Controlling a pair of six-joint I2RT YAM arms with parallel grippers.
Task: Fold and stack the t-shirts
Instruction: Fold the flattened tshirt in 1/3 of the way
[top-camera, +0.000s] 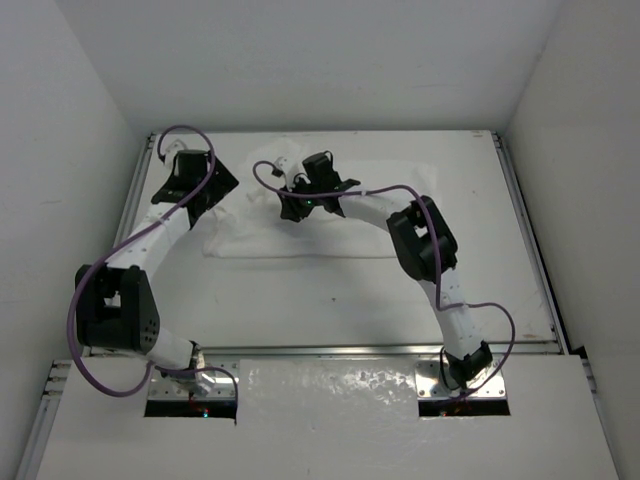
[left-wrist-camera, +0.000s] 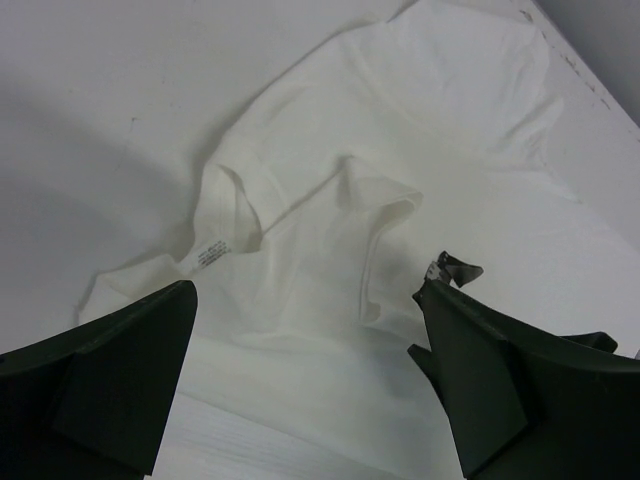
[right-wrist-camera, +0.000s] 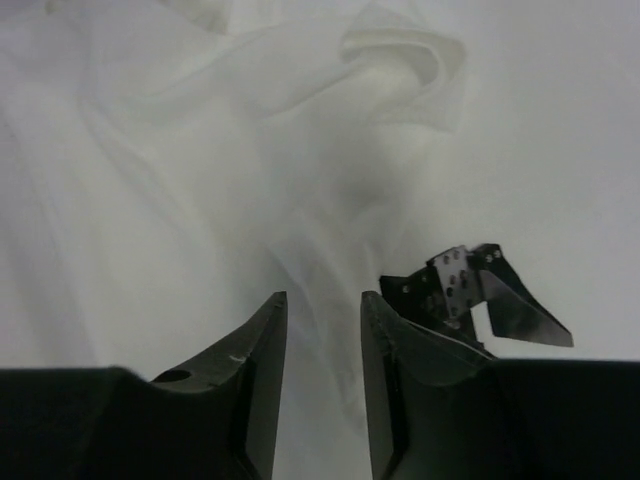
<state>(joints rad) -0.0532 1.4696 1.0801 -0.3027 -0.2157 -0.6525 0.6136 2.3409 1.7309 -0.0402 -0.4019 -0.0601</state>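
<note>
One plain white t-shirt (top-camera: 300, 238) lies spread and wrinkled at the back middle of the white table. My left gripper (top-camera: 195, 190) hovers over the shirt's left end. In the left wrist view it (left-wrist-camera: 305, 290) is wide open and empty above the collar and its label (left-wrist-camera: 210, 255). My right gripper (top-camera: 297, 205) is low over the middle of the shirt. In the right wrist view its jaws (right-wrist-camera: 322, 298) stand narrowly apart astride a ridge of fabric (right-wrist-camera: 330, 220), with creases running toward the gap. A bunched fold (right-wrist-camera: 400, 50) lies beyond.
White walls enclose the table on the left, back and right. A metal rail (top-camera: 330, 350) runs along the front edge by the arm bases. Purple cables (top-camera: 180, 135) loop off both arms. The table's back edge strip (left-wrist-camera: 590, 80) shows in the left wrist view.
</note>
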